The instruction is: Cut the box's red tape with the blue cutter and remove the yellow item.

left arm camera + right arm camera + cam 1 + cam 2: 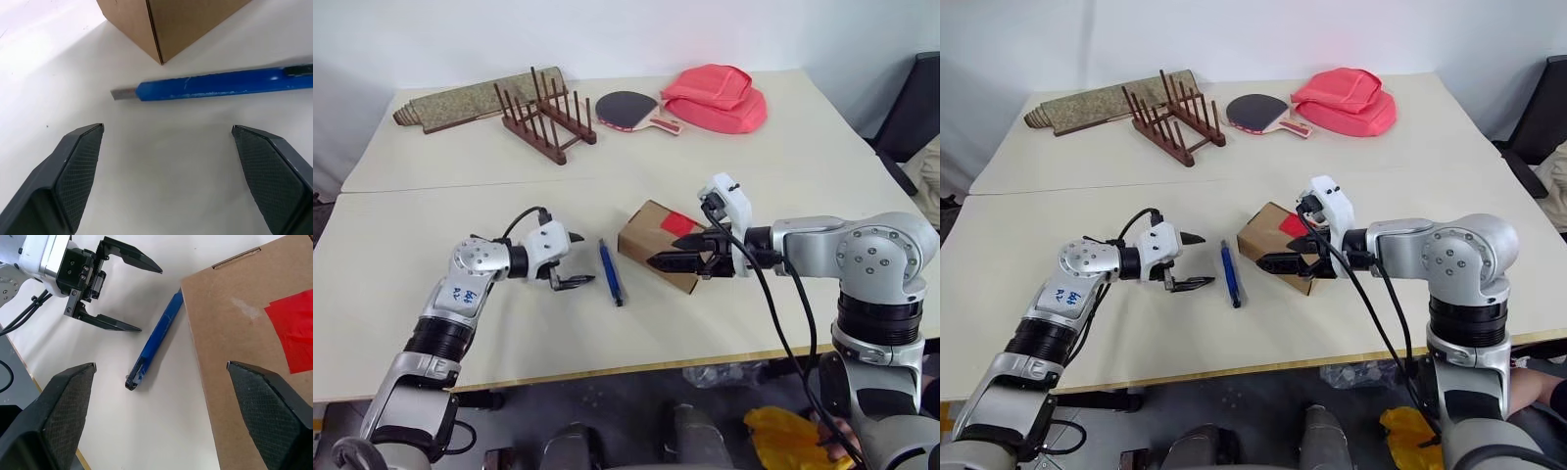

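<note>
**Cutter on worktop, both grippers empty and wide open**

The blue cutter (611,272) lies flat on the worktop (431,215), toward the near edge, roughly mid-width, with nothing gripping it. The box (658,238) sits just beside it on the right-edge side, closed, and the red tape (677,224) is intact on its top. Box and cutter are close but apart.

The left gripper (576,259) is low over the worktop just beside the cutter, on the left-edge side. Its fingers (78,161) are spread wide, holding nothing, not touching the cutter.

The right gripper (674,260) hovers at the box's near side. Its fingers (264,406) are also fully spread and empty; contact with the box can't be told.

Along the far edge: wooden rack (543,116), paddle (636,110), red bag (720,98), mat (460,103).
</note>
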Controlling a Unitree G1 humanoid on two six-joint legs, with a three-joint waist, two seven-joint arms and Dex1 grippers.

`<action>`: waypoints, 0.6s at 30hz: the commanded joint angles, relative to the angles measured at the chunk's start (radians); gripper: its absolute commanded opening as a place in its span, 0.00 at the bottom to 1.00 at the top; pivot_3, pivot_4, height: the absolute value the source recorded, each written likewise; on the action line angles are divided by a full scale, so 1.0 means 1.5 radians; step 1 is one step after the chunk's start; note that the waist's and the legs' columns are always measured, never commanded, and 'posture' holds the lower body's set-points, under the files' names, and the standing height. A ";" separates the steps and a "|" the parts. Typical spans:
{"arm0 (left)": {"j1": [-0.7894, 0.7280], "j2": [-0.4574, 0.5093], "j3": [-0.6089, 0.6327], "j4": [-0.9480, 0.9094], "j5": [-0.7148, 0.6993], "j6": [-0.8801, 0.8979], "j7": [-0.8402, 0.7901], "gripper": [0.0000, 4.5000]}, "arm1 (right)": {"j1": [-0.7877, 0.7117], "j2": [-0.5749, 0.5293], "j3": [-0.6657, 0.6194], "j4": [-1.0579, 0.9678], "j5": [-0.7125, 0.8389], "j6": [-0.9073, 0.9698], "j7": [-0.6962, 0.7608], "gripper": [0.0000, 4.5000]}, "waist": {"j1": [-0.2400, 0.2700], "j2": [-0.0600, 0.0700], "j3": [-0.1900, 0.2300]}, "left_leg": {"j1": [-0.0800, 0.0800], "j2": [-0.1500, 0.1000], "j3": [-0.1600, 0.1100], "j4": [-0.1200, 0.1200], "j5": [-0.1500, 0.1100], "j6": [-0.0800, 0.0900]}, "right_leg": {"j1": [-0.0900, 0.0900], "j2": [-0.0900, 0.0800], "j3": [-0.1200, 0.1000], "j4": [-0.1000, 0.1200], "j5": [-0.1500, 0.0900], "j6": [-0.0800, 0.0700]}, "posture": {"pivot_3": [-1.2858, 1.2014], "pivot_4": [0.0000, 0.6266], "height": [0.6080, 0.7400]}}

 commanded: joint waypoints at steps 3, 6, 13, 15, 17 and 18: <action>-0.016 -0.021 0.027 -0.005 -0.041 0.074 0.003 0.99 | -0.022 -0.012 -0.004 -0.005 -0.001 0.003 0.015 1.00 | 0.000 0.000 0.000 | 0.000 0.000 0.000 0.000 0.000 0.000 | 0.000 0.000 0.000 0.000 0.000 0.000 | 0.52 0.24 1.00; -0.062 -0.052 0.041 0.009 -0.064 0.104 0.012 0.99 | -0.022 -0.016 -0.002 -0.010 -0.003 0.003 0.020 1.00 | 0.004 -0.001 0.001 | -0.001 0.000 0.000 0.001 0.000 0.000 | 0.000 0.000 0.000 0.000 0.000 0.000 | 0.52 0.24 1.00; -0.102 -0.072 0.019 0.091 -0.032 0.062 0.010 0.99 | -0.014 -0.019 -0.009 -0.043 0.003 -0.002 0.034 1.00 | -0.001 -0.001 0.001 | -0.002 0.000 0.000 0.002 0.000 0.000 | 0.000 0.000 0.000 0.000 0.000 0.000 | 0.52 0.24 1.00; -0.101 -0.070 0.008 0.102 -0.021 0.046 0.002 0.99 | -0.014 -0.020 -0.012 -0.047 0.004 0.003 0.034 1.00 | -0.002 -0.001 0.001 | -0.002 0.000 0.000 0.001 0.000 0.000 | 0.000 0.000 0.000 0.000 0.000 0.000 | 0.52 0.24 1.00; -0.100 -0.069 0.004 0.112 -0.016 0.038 -0.001 0.99 | -0.012 -0.020 -0.013 -0.050 0.002 0.003 0.033 1.00 | -0.001 -0.001 0.001 | -0.002 0.000 0.000 0.002 0.000 0.000 | -0.001 0.001 0.000 0.000 0.000 0.000 | 0.52 0.24 1.00; -0.098 -0.068 0.001 0.117 -0.013 0.032 -0.003 0.99 | -0.011 -0.021 -0.014 -0.052 0.002 0.003 0.033 1.00 | -0.001 -0.001 0.001 | -0.002 0.000 0.000 0.002 0.000 0.000 | -0.001 0.000 0.000 0.000 0.000 0.000 | 0.52 0.24 1.00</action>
